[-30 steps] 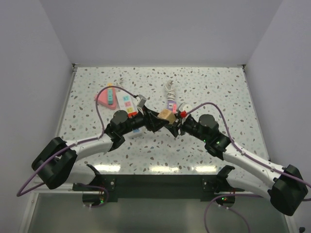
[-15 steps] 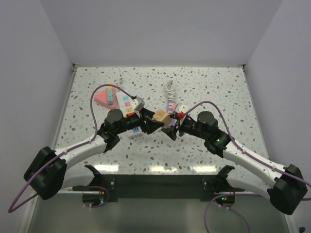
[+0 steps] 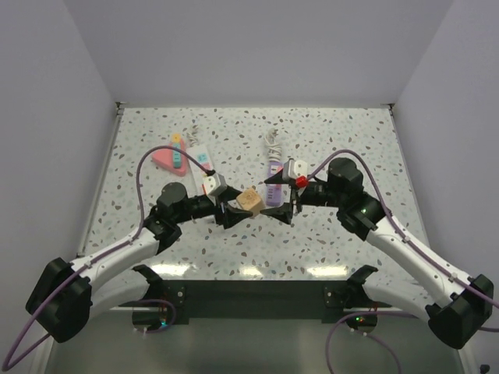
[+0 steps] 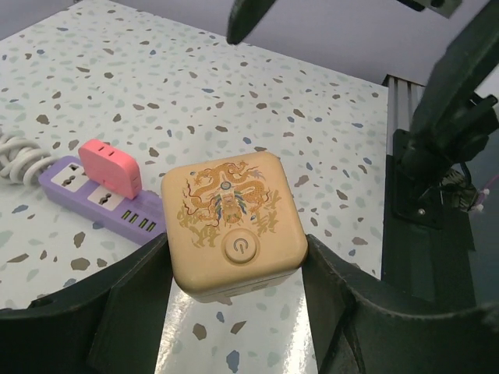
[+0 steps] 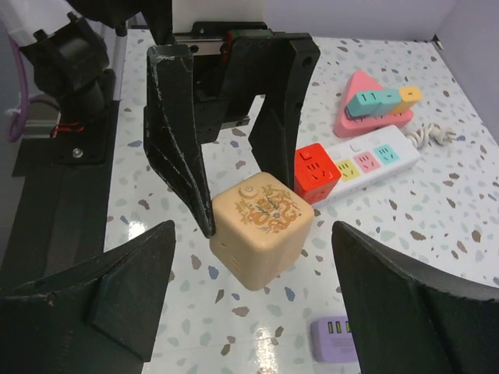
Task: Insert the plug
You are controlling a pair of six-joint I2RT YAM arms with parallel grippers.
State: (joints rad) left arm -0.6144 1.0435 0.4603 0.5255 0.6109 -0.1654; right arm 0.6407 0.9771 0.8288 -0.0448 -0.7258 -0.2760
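Speckled table (image 3: pixel 351 140) was noted | cube (image 4: pixel 230 218) was pinched in left gripper (image 4: pixel 234 253) | right gripper (image 3: pixel 279 197) was spread wide, nothing held | risk: cube could be twisted in the pinch, strip (image 4: pixel 148 218) ahead-left missed.

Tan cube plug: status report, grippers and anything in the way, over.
Left gripper shut on tan cube plug. Right gripper open, facing it. Pink plug sits in purple power strip.

The speckled terrazzo table (image 3: pixel 351 132) carries a pink triangular socket block (image 3: pixel 165 158) at ten o'clock, a white power strip (image 3: pixel 201 158) just beside it at its three o'clock, and a purple power strip (image 3: pixel 273 169) near centre, its white cord (image 3: pixel 271 140) coiled toward twelve.
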